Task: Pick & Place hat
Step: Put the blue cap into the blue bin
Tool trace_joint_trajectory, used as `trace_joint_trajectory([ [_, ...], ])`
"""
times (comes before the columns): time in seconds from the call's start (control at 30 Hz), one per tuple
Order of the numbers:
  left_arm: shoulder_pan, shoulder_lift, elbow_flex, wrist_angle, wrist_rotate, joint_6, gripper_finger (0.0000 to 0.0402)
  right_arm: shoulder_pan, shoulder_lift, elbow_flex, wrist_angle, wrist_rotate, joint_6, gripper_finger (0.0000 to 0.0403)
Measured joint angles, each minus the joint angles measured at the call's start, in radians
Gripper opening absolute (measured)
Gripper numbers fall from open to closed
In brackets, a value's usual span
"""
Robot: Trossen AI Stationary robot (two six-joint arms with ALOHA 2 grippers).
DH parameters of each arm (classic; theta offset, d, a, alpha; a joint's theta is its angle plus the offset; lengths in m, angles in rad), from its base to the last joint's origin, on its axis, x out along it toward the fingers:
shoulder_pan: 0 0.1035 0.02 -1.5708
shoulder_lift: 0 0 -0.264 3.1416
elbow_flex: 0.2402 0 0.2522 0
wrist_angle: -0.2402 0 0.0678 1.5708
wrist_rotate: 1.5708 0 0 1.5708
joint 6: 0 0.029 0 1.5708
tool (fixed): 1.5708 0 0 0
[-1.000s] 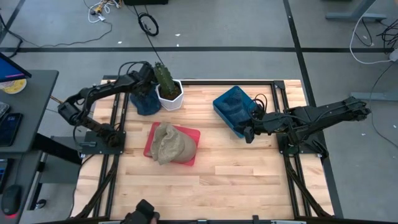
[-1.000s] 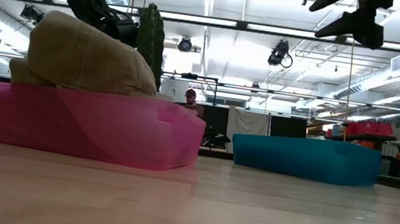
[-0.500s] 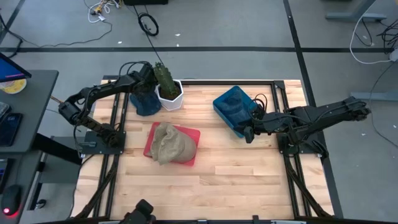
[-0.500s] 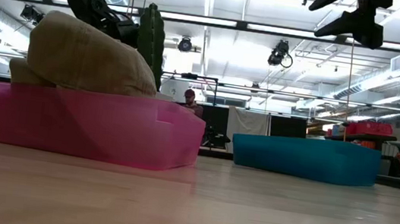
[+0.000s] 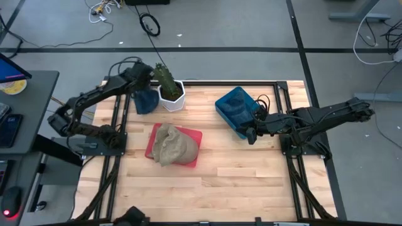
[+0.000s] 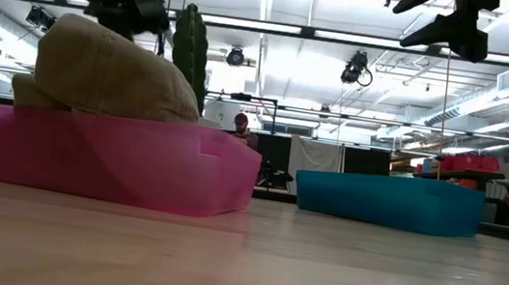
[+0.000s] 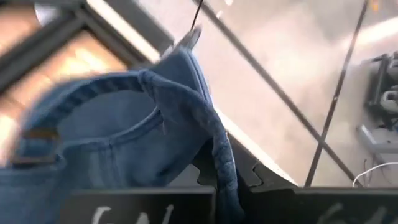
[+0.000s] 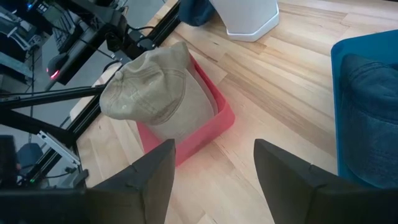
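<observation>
Hanging from the left gripper [image 5: 143, 85], a blue denim hat [image 5: 145, 100] droops just left of the white planter [image 5: 171, 95], at the far left corner of the wooden table [image 5: 239, 169]. Its fingers are pinched tight on the hat's upper edge, and the cloth trails downward from there, so the hat's long axis runs roughly vertical; in the left wrist view the hat [image 7: 124, 143] shows its hollow inside, with a stitched seam curving along the rim (which way the brim points cannot be told). The planter holds a tall green cactus [image 5: 164, 76].

Nearer than the planter, a tan cap [image 5: 171, 144] sits in a pink tray [image 5: 193, 145], its long axis lying diagonally across the tray. To the right of the planter is a blue bin [image 5: 233, 112] with another denim piece inside. The right gripper [image 5: 250, 135] waits just beside that bin, fingers spread apart and holding nothing.
</observation>
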Motion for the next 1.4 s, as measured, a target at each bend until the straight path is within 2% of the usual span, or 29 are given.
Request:
trace_joint_trajectory([
  [0.33, 0.000, -0.252, 0.000, -0.054, -0.102, 0.099, 0.0004, 0.000, 0.000, 0.000, 0.000, 0.000, -0.008, 0.0222],
  [0.67, -0.036, -0.514, 0.000, 0.052, -0.054, 0.274, 0.0003, 0.000, 0.000, 0.000, 0.000, 0.000, -0.016, 0.0222],
  [0.83, -0.042, -0.632, 0.000, 0.071, -0.056, 0.276, 0.0003, 0.000, 0.000, 0.000, 0.001, 0.000, -0.020, 0.0222],
  [1.0, -0.043, -0.722, 0.000, 0.173, -0.058, 0.301, 0.0003, 0.000, 0.000, 0.000, 0.014, 0.000, -0.029, 0.0222],
  [1.2, -0.043, -0.782, 0.002, 0.384, 0.078, 0.357, 0.0003, 0.000, 0.000, 0.000, 0.027, 0.028, -0.053, 0.0222],
  [1.4, -0.043, -0.778, 0.002, 0.405, 0.291, 0.278, 0.0002, 0.000, 0.000, 0.000, 0.108, 0.086, -0.167, 0.0222],
])
